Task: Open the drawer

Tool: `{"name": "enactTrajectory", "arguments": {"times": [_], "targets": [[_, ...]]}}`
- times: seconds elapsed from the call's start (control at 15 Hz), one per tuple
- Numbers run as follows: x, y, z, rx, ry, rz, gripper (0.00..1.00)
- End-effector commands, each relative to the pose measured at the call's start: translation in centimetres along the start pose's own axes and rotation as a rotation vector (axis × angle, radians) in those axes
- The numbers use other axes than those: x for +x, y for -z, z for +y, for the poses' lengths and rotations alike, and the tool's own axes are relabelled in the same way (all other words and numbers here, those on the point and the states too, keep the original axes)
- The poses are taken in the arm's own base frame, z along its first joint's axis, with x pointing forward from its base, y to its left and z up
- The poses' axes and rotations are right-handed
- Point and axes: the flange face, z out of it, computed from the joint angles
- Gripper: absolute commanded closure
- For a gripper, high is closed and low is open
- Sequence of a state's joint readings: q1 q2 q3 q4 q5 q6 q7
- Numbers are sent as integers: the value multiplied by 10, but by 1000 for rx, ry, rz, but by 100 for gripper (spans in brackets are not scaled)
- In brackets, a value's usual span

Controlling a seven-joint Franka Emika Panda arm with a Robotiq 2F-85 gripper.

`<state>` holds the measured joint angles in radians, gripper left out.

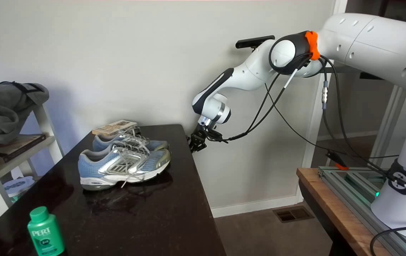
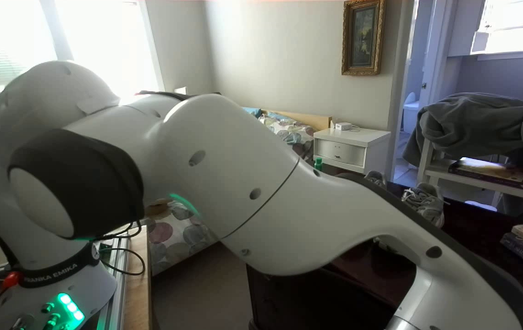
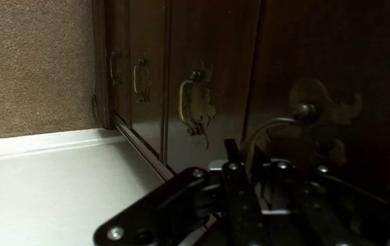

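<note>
The drawer is the dark glossy panel at the right of the wrist view, nearest the camera. Its brass bail handle is swung out from its ornate plate. My gripper has its two black fingers close on either side of the handle and looks shut on it. In an exterior view my gripper is at the far edge of the dark cabinet, tilted down beside its side. The drawer face is hidden there, and whether it stands out at all cannot be told.
Lower drawers with brass handles lie left in the wrist view, beside a pale wall and carpet. Blue-silver shoes, a book and a green bottle stand on the cabinet top. The arm's wooden table is opposite.
</note>
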<state>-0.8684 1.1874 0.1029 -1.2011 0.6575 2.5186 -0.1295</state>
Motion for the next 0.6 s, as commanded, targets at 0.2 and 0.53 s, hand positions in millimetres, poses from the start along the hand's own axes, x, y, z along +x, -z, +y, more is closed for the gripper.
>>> {"name": "enactTrajectory", "arguments": {"times": [0.2, 0.53], "targets": [[6, 31, 47, -112, 10, 4, 98], [8, 39, 71, -143, 9, -15, 98]]}}
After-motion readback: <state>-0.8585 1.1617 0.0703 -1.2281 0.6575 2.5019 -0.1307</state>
